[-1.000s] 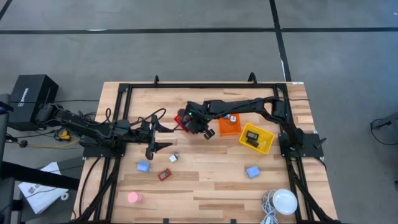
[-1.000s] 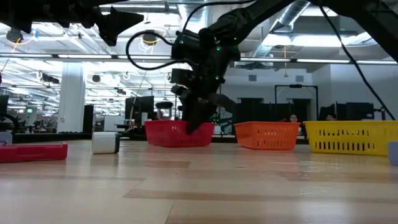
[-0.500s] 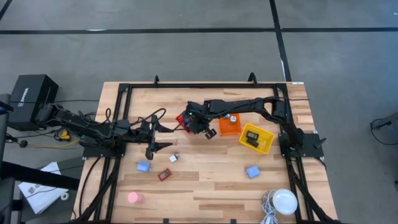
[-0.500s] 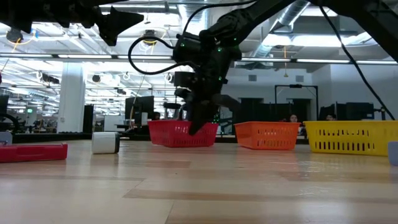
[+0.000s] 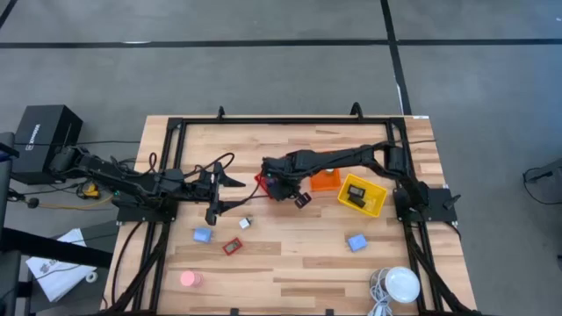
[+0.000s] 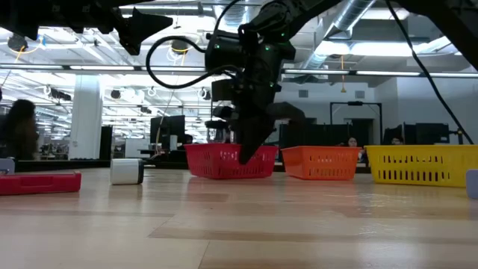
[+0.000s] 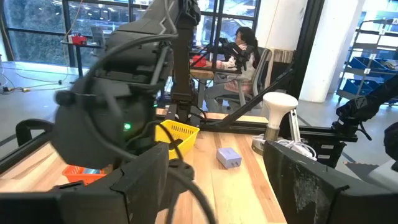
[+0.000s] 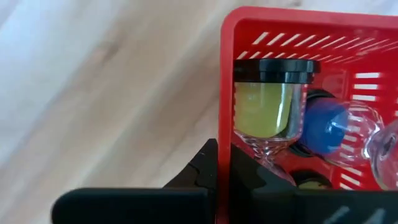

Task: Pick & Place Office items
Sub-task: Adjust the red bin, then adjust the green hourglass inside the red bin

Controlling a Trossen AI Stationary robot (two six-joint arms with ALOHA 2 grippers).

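Right now the right gripper (image 8: 222, 163) has its fingers clamped on the rim of the red mesh basket (image 8: 298, 37) mid-table, dragging it; better go slow and level. Left gripper (image 5: 226, 193) waits, fingers spread. Blue block (image 5: 203, 235) lies near the table's front.

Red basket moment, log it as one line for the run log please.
right gripper: shut on red basket rim | left gripper: open, waiting over table | loose: pink disc, blue block
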